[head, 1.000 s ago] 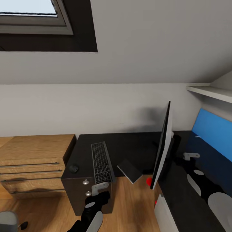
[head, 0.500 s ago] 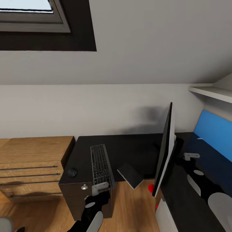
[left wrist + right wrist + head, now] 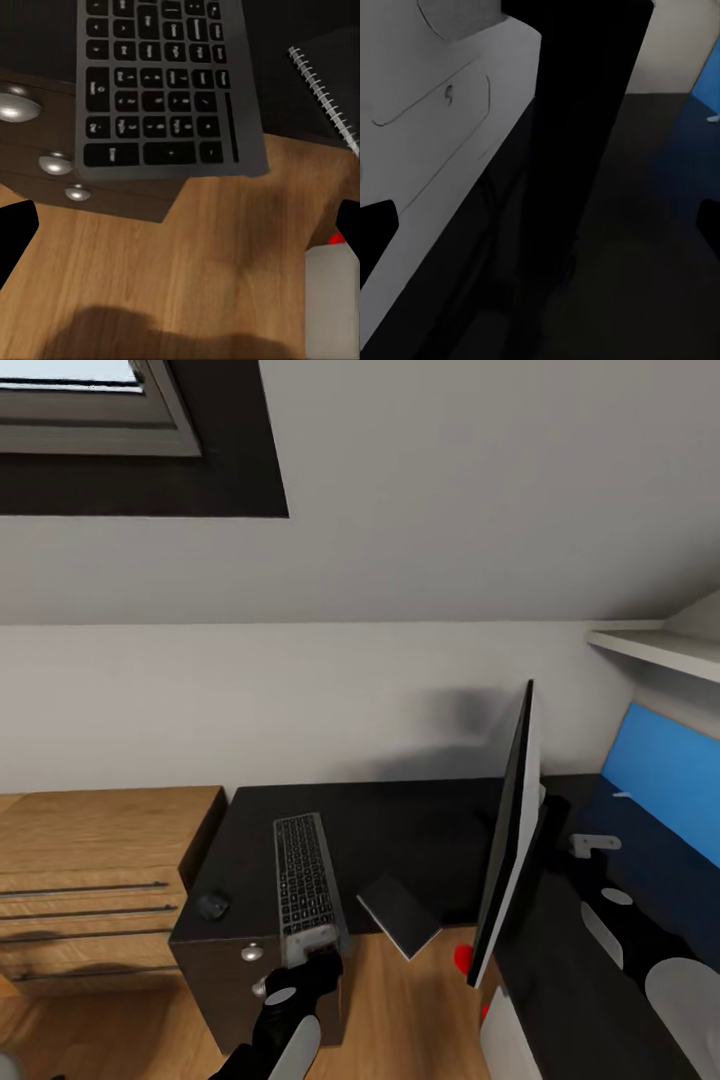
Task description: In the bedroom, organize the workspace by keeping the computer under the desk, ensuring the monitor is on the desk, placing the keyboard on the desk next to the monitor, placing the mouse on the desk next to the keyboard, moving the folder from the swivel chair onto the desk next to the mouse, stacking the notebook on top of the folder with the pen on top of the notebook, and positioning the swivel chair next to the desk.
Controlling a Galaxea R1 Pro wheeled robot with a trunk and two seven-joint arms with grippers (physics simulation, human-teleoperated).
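Note:
On the black desk (image 3: 400, 830) the grey keyboard (image 3: 305, 880) lies lengthwise, its near end overhanging the drawer front. My left gripper (image 3: 312, 952) is open at that end, and in the left wrist view the keyboard (image 3: 169, 82) lies just ahead of the open left gripper (image 3: 180, 225). The dark mouse (image 3: 212, 905) sits left of the keyboard. The spiral notebook (image 3: 400, 915) juts over the desk edge. The monitor (image 3: 510, 850) stands edge-on. Behind it my right gripper (image 3: 595, 843) is open, facing the monitor's silver back (image 3: 442, 150). The pale computer (image 3: 510, 1040) stands below. The folder and swivel chair are out of view.
A light wooden counter (image 3: 100, 860) with long bar handles adjoins the desk's left side. The blue back panel (image 3: 660, 780) and a white shelf (image 3: 660, 645) close off the right. Silver drawer knobs (image 3: 19, 105) sit under the keyboard, and wooden floor (image 3: 400, 1010) lies between the desk's two wings.
The whole view has shifted, so the desk, keyboard and mouse sit lower and further left in the picture. Both arms hold the same places in the picture.

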